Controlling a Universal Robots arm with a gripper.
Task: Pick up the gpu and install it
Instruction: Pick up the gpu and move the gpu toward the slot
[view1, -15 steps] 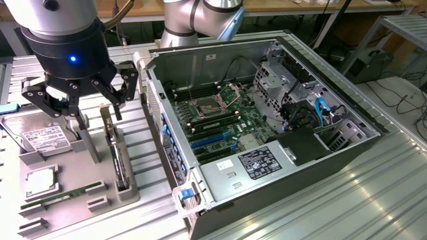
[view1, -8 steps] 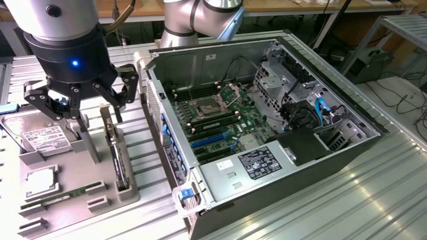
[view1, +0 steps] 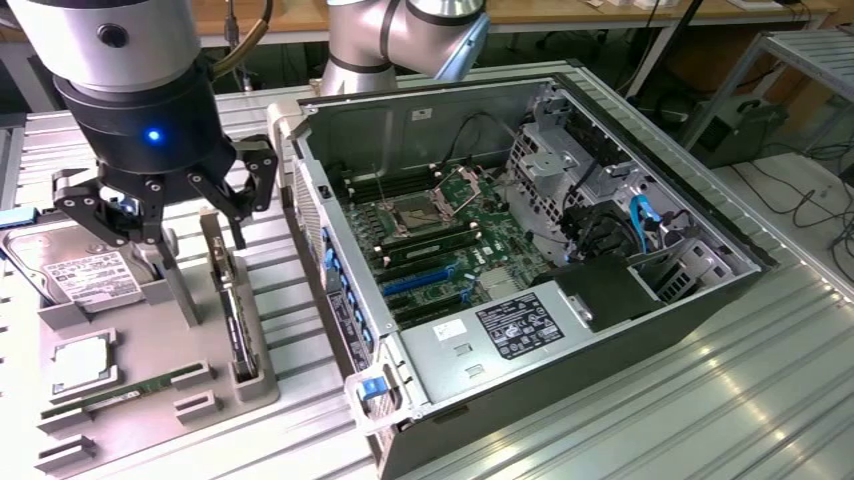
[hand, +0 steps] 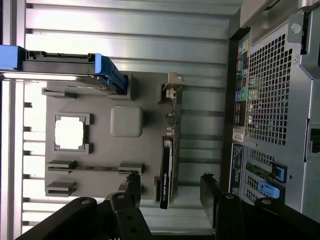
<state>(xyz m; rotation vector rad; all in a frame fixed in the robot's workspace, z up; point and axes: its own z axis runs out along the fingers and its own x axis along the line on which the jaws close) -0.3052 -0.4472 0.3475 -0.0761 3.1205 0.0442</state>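
Hovering wide open and empty, the gripper (view1: 180, 235) seems centred over the upright gpu (hand: 166, 172): pickup approach, calling for a square straddle.

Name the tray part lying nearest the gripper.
The gpu, the dark card standing on edge at the tray edge beside the computer case. It lines up under the open gripper; the hard drive, processor and memory stick sit farther off.

Exterior view: up high, looking down at a slant over the table (view1: 694, 400), open computer case (view1: 387, 130) and gray tray (view1: 160, 340), with the tool (view1: 180, 235) close in front. Wrist view: near, straight down past the tool. Shared: tray and the case's side.
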